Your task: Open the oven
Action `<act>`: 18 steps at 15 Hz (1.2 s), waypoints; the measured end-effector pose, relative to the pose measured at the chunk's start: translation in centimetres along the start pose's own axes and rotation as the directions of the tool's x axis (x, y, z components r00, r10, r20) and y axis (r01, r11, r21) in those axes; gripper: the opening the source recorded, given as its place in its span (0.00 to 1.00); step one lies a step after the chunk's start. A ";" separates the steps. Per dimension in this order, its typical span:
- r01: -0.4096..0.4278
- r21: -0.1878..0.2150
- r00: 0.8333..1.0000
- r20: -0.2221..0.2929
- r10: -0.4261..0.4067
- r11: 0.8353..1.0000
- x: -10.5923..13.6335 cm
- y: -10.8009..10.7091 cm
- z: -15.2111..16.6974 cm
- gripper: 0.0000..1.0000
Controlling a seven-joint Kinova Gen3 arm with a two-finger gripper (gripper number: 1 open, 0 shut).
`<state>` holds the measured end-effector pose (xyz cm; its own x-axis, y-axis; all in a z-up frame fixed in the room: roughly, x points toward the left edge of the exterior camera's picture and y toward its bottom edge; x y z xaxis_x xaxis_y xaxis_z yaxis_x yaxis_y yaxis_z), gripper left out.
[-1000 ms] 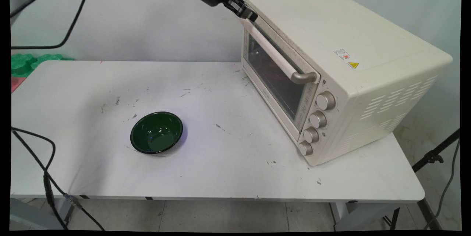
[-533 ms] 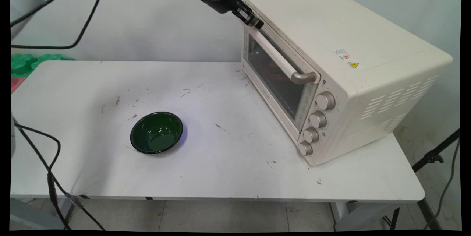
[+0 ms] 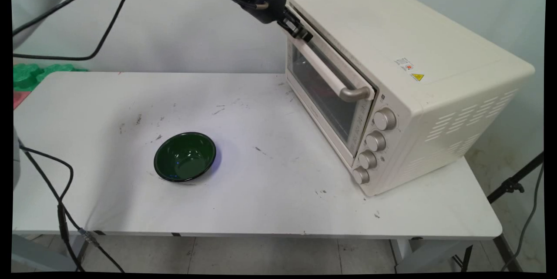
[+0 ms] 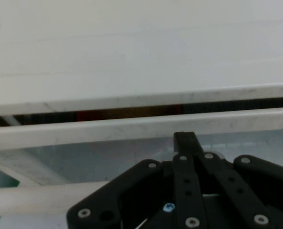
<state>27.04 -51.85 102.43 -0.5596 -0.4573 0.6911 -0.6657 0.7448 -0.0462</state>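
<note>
Gripper: the black gripper (image 3: 302, 34) is at the oven's (image 3: 391, 52) upper front corner on the end nearest the wall, against the top edge of the oven door (image 3: 324, 85).
Fingers: in the hand view the fingers (image 4: 184, 140) look drawn together into one narrow tip with nothing between them. The tip sits just under a pale bar that runs across the picture.
Door: it is on the oven's front face and stands slightly ajar, with a thin dark gap along its top edge. The hand view shows a reddish interior through that gap.
Handle: a pale bar handle (image 3: 326, 74) with metal ends runs across the upper part of the door, just below the gripper.
Handling: the door is probably stiff and hinged low, and its glass pane is the fragile part. The handle looks rigid and smooth, so it may be slippery. The middle of the handle's span seems the soundest place to take hold, clear of the glass.
Knobs: four metal knobs (image 3: 375, 141) are stacked on the oven's front, beside the door on the end away from the wall.
Bowl: a dark green bowl (image 3: 185, 156) stands upright, well apart from the oven's front.
Bench: the white bench (image 3: 261, 209) is scuffed with dark marks. The oven sits askew on it.
Room: a plain pale wall (image 3: 174, 22) stands behind the oven and a tiled floor (image 3: 261, 255) shows below the bench. Black cables (image 3: 56, 192) hang far from the oven.
</note>
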 end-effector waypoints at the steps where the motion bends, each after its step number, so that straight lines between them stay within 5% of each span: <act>1: 0.000 0.000 1.000 0.003 0.000 1.000 -0.1 0.1 -0.1 0.00; 18: 0.036 0.008 0.999 -0.022 -0.036 0.999 -7.6 0.3 -3.1 0.00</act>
<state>32.61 -46.63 99.39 -0.5246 -0.4732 0.7077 -0.6895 0.7238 -0.0271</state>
